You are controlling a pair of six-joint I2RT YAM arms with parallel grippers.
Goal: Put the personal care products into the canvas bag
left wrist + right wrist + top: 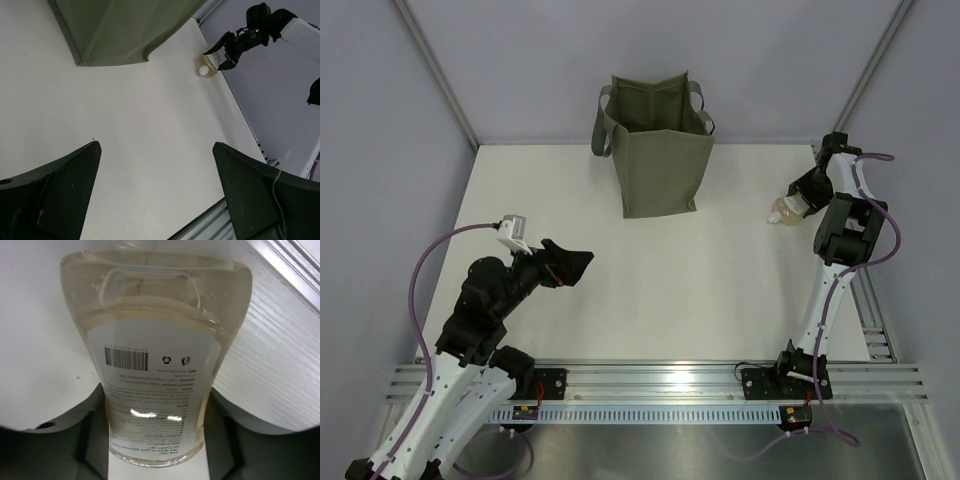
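The olive-green canvas bag (660, 150) stands upright at the back middle of the white table, mouth open; its lower part also shows in the left wrist view (115, 30). The amber bottle (784, 211) with a white cap lies low at the table's far right edge. My right gripper (800, 203) is shut on it, a finger against each side of the bottle (155, 340). The left wrist view shows the bottle (206, 65) in the right gripper (221, 54). My left gripper (575, 262) is open and empty above the left of the table (156, 146). No other products are in view.
An aluminium rail (660, 380) runs along the near edge with both arm bases on it. A side rail (875, 330) borders the table's right edge, close to the bottle. Grey walls and slanted frame posts (435, 70) enclose the back.
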